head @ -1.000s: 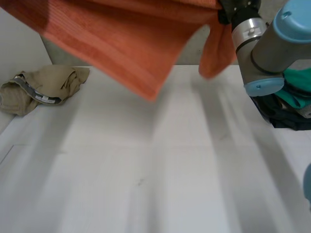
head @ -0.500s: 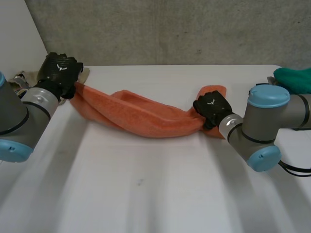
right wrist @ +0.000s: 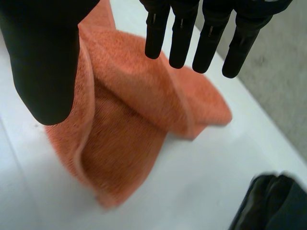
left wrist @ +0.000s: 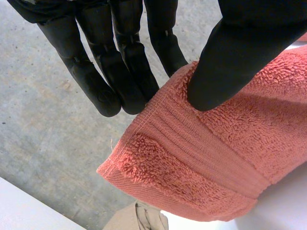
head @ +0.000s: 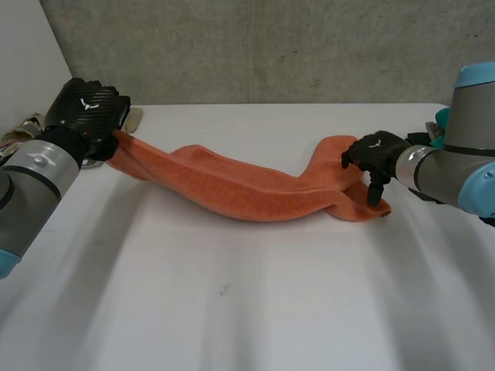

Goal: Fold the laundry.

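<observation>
- Head view: the towel [head: 232,185] lies stretched in a long, twisted band across the far half of the table [head: 232,301], running from one hand to the other.
- The left hand [head: 85,112] is at the towel's left end, near the table's far left corner, and that end is lifted off the surface while the middle sags down onto the table.
- Left wrist view: the thumb [left wrist: 230,62] presses down on the towel's hemmed corner, with the straight fingers [left wrist: 96,72] on the other side of the cloth. That's a pinch: the left hand is gripping the towel by its corner.
- Just behind the left hand, a beige garment [head: 134,117] peeks out at the table's edge.
- Over on the other side, the right hand [head: 375,156] hangs over the towel's right end, which lies bunched and folded over itself on the table.
- Right wrist view: its fingers [right wrist: 182,33] are straight and spread and stand well apart from the thumb [right wrist: 43,57]. The towel's folded end lies beneath the palm with nothing clamped, so this hand is loose and holds nothing.
- I cannot tell whether the right fingertips touch the cloth.
- A dark cloth [right wrist: 268,201] sits on the table near the towel's right end, apart from it.
</observation>
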### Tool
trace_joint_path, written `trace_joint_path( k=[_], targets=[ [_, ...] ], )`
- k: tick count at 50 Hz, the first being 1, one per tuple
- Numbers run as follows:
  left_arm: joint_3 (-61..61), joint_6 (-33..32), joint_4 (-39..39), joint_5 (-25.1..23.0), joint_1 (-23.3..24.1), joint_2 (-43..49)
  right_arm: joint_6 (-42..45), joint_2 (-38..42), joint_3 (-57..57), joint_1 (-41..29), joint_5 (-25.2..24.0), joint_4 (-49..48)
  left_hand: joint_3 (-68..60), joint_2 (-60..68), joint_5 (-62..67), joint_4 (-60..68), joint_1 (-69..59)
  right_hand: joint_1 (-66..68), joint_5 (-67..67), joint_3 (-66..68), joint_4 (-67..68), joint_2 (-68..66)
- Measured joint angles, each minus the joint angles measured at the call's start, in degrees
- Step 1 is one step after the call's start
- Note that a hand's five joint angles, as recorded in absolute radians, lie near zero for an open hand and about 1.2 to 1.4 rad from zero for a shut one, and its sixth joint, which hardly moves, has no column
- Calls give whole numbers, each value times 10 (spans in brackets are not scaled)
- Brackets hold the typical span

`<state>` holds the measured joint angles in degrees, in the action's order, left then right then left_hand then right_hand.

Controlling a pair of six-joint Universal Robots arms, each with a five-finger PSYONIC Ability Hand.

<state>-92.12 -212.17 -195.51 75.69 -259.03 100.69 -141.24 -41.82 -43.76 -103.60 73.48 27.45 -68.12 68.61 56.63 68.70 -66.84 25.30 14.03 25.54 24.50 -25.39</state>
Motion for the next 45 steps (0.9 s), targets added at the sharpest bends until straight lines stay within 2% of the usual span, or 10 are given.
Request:
trace_joint_path(
  k=[8,13,19,21,23,25,29,33,40,45],
  targets=[
    [1,3,3,-4,-7,-7,-110,10,-11,15,-22,16,0,0,0,0,0,18,39,13,30,0],
    [1,3,8,-9,-10,-10,-122,14,-25,11,-57,1,0,0,0,0,0,18,38,13,30,0],
    [0,4,10,-9,-13,-11,-130,33,-24,-9,-62,-21,0,0,0,0,0,24,44,20,36,-9],
    [0,5,10,-9,-14,-11,-132,43,-22,-17,-57,-30,0,0,0,0,0,71,83,68,81,-65],
    [0,6,11,-8,-15,-11,-132,54,-20,-26,-48,-42,0,0,0,0,0,244,250,246,245,-252],
    [0,6,13,-8,-17,-11,-132,62,-18,-31,-37,-51,0,0,0,0,0,343,367,358,368,-367],
    [1,7,19,-7,-21,-12,-131,54,-24,-33,-2,-65,0,0,0,0,0,368,430,420,437,-419],
    [4,7,29,-7,-24,-16,-129,21,-41,-28,17,-65,0,0,0,0,0,368,438,422,439,-419],
    [32,6,136,-11,-46,-70,-62,-182,-136,13,24,-25,0,0,0,0,0,386,441,423,440,-419],
    [59,2,229,-19,-58,-106,13,-269,-169,28,25,36,0,0,0,0,0,390,443,426,440,-419]
  ],
)
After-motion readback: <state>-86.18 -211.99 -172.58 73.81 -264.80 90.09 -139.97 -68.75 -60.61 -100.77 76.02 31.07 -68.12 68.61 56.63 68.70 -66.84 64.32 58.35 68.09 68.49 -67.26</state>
